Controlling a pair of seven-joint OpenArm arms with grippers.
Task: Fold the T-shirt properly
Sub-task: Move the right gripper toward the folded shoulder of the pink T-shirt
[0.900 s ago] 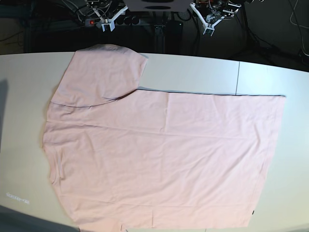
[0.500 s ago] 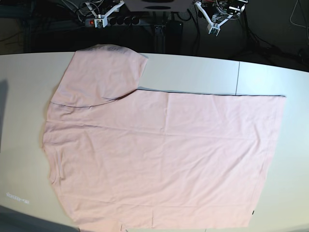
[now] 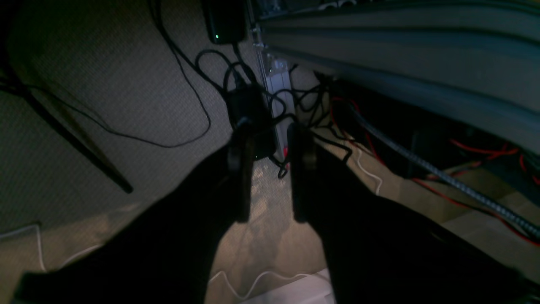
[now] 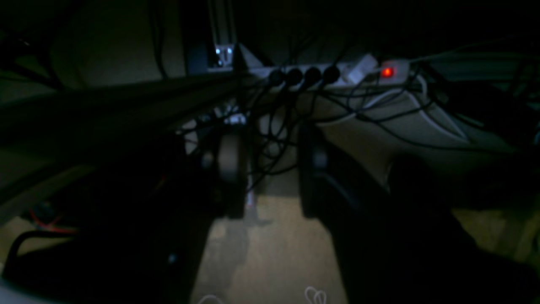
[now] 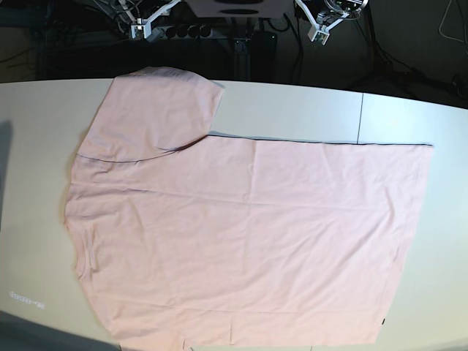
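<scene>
The pale pink T-shirt (image 5: 241,234) lies flat on the white table (image 5: 292,110), its plain side up. Its neck end is toward the left and one sleeve (image 5: 150,113) reaches toward the back left. The hem runs down the right side. A small black label shows. Both arms hang back beyond the table's far edge, away from the cloth. My right gripper (image 5: 139,28) (image 4: 270,160) is open, with only floor and cables between its fingers. Over the floor, my left gripper (image 5: 319,33) (image 3: 270,143) is also open and holds nothing.
A power strip (image 4: 337,74) with a red light and a tangle of cables (image 3: 261,97) lie on the floor behind the table. A metal frame rail (image 3: 400,63) runs close by the left gripper. A seam (image 5: 360,117) crosses the tabletop at the right.
Both grippers have drawn back and up toward the top edge of the base view. The T-shirt has not moved.
</scene>
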